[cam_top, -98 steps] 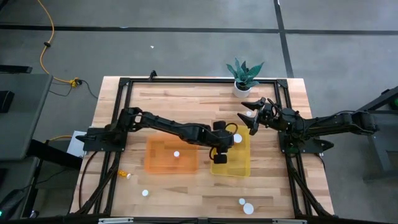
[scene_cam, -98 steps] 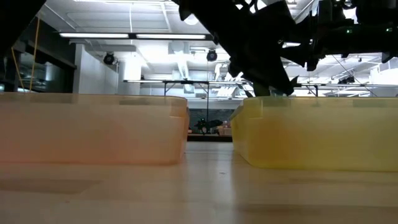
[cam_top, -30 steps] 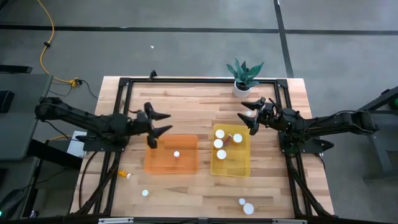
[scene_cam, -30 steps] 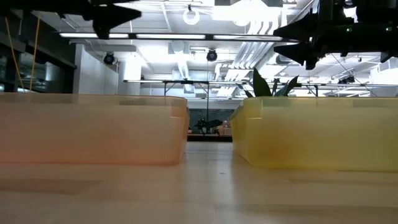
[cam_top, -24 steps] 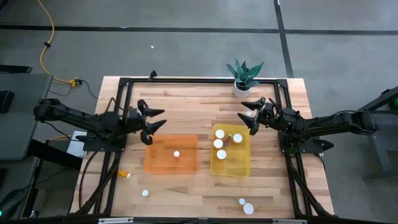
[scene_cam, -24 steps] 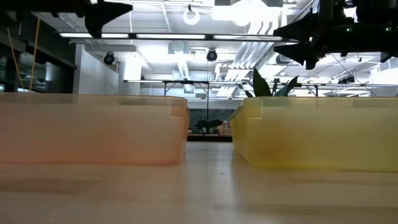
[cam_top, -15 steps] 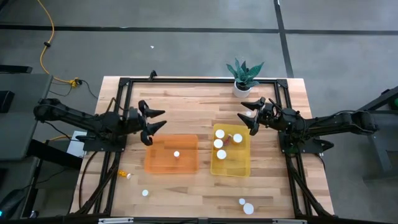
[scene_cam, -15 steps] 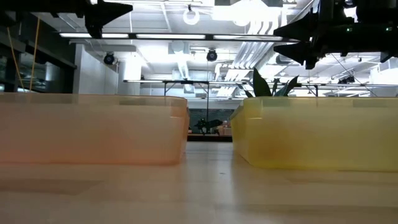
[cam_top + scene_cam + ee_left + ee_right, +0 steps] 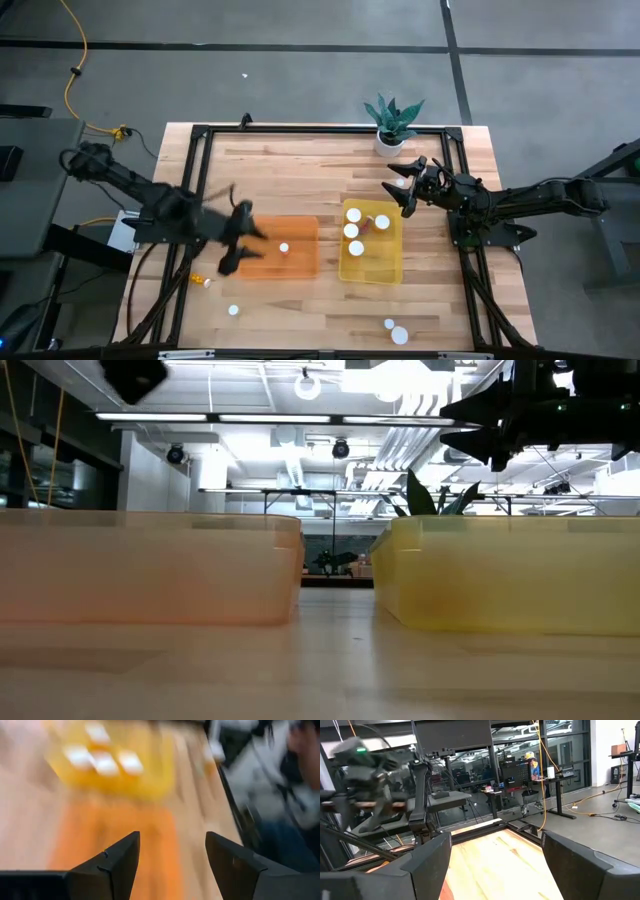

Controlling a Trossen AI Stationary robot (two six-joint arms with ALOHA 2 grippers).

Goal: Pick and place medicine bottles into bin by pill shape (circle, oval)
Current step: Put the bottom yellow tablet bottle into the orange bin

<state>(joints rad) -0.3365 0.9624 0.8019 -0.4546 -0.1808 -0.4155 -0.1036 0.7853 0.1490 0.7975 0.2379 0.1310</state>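
High view: left hand (image 9: 237, 243) spread, empty, at lower-left edge of orange bin (image 9: 276, 248). Nearest loose medicine bottles (image 9: 202, 280) lay on table (image 9: 300, 170), below-left of it, one on its side; left arm nearer. Right hand (image 9: 403, 186) spread, idle, upper right.
Low view: bins, right hand above, plant leaves behind.
Left wrist view: fingers (image 9: 112, 865) apart, blurred.
No writing legible.

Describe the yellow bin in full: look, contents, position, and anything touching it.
The yellow bin is a see-through rectangular plastic tub resting flat on the wooden table, right of the orange bin with a gap between them. Inside, toward its far end, are four medicine bottles showing white caps; one lies tipped. In the low view its walls look cloudy yellow. Neither pincer touches it: the right pincer hovers open off its far corner.
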